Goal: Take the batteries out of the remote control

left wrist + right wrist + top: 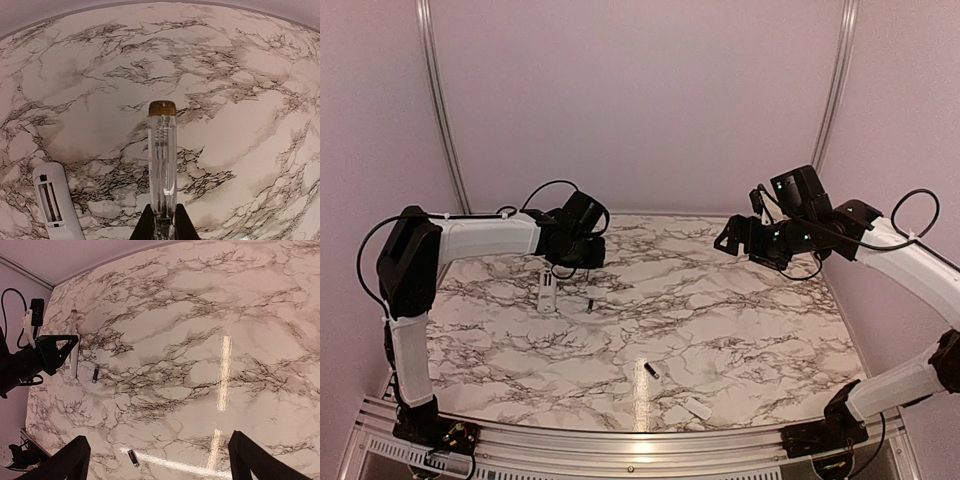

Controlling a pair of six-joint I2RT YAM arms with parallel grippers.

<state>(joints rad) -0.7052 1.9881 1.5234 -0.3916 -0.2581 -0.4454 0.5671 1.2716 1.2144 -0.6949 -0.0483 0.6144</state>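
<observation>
Shows remote control (548,292) at ten o'clock on table (770,330), compartment open; a battery (590,303) just beside it at three o'clock, the other battery (651,370) near six. Left gripper (162,225) clamped on clear tool (162,160); right gripper (159,462) spread wide, empty. Probably light, slick, apt to roll: pinch across the barrel.

The marble table (740,330) carries the remote control (548,293) toward its far left corner, lying lengthwise just below the left gripper (558,262), which reaches in low from the left edge. One battery (590,303) lies just right of the remote, apart from it. The other battery (652,370) lies well away, toward the middle of the near edge. A small white cover piece (697,407) sits to its right, closer to that edge. The right gripper (732,240) hangs raised over the far right corner, fingers spread, holding nothing.
</observation>
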